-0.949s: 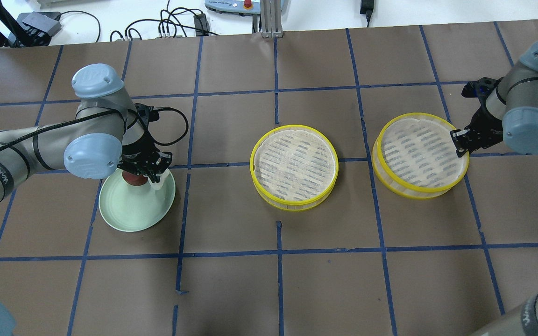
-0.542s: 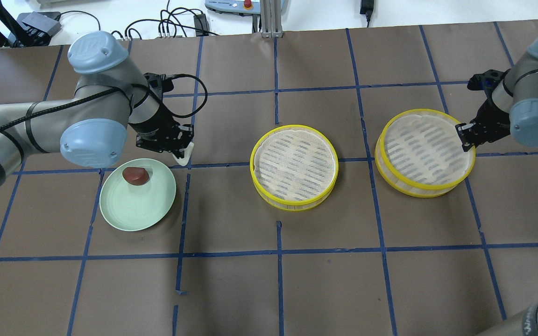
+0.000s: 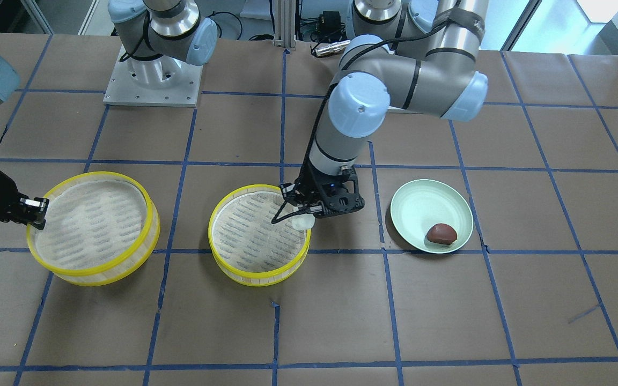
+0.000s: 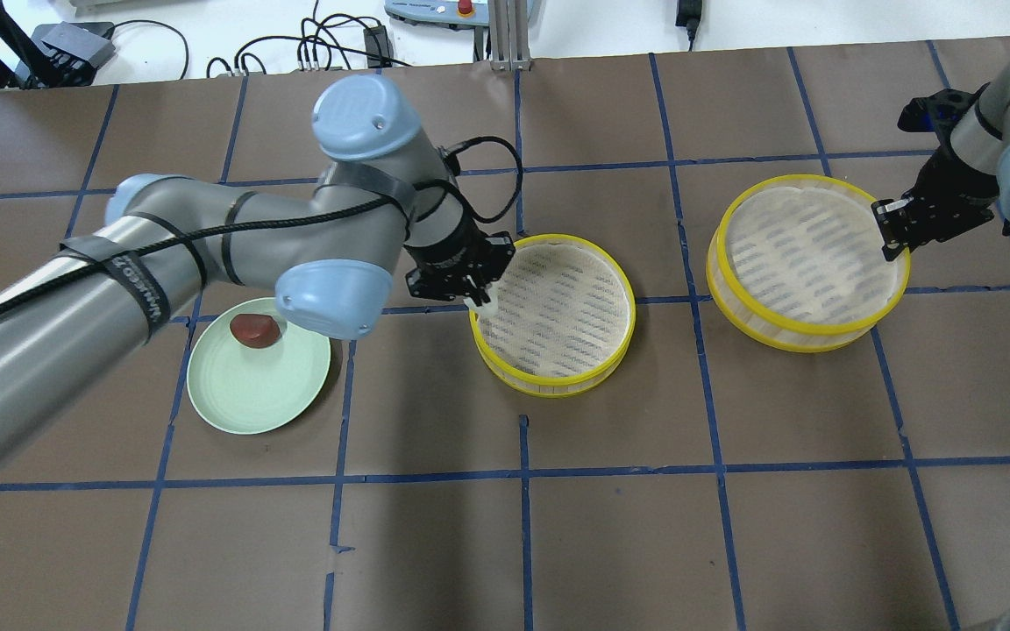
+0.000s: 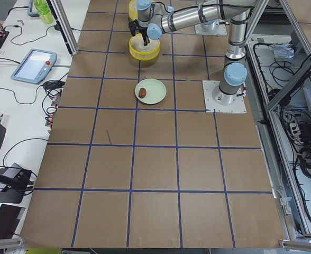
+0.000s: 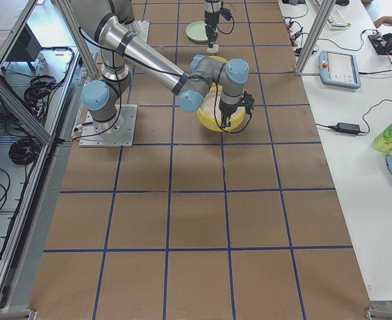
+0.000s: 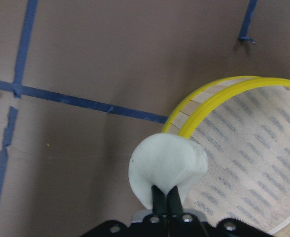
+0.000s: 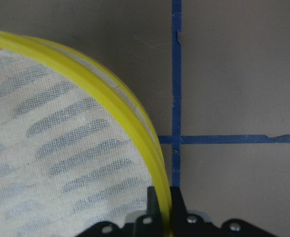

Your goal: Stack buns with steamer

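My left gripper (image 4: 474, 296) is shut on the whitish bun (image 4: 481, 302) and holds it over the left rim of the middle steamer tray (image 4: 568, 317). In the left wrist view the bun (image 7: 167, 168) hangs just outside the yellow rim (image 7: 219, 98). The reddish-brown bun (image 4: 253, 329) lies on the green plate (image 4: 259, 394), to the left of that arm. My right gripper (image 4: 891, 238) is shut on the right rim of the second steamer tray (image 4: 807, 263), which sits slightly tilted; the right wrist view shows the rim (image 8: 135, 133) between the fingers.
Brown table with a blue tape grid. Cables and boxes (image 4: 330, 44) lie beyond the far edge. The arm bases (image 3: 151, 75) stand at the robot's side. The left arm's elbow (image 4: 330, 298) hangs above the plate's right edge.
My left gripper carried the whitish bun right, from the plate to the middle steamer's left rim. My right gripper raised the second steamer by its right rim.
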{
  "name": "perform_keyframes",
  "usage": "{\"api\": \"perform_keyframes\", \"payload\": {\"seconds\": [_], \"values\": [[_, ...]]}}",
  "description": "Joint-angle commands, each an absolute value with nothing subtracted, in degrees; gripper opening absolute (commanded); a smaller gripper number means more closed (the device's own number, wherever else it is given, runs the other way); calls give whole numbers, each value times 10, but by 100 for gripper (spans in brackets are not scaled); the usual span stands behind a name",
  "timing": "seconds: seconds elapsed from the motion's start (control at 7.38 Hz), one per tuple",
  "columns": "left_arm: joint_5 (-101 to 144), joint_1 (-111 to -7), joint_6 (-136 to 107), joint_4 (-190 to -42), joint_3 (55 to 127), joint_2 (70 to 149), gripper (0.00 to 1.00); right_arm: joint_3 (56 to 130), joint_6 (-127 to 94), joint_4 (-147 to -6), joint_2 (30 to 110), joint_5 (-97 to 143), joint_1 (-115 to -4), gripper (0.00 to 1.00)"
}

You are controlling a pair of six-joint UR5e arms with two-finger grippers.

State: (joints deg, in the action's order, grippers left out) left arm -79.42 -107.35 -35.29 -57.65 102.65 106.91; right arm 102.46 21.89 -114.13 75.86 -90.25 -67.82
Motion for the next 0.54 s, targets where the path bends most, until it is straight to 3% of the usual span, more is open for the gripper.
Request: {"api": "perform_keyframes", "payload": {"seconds": [0.0, 0.41], "values": [[-800, -1110, -389, -563, 1033, 1078, 100, 1022, 145, -1138, 767, -902, -748, 5], [-916, -1081, -252, -569, 1042, 1061, 100, 1022, -14, -1147, 773, -853, -866, 6]]}}
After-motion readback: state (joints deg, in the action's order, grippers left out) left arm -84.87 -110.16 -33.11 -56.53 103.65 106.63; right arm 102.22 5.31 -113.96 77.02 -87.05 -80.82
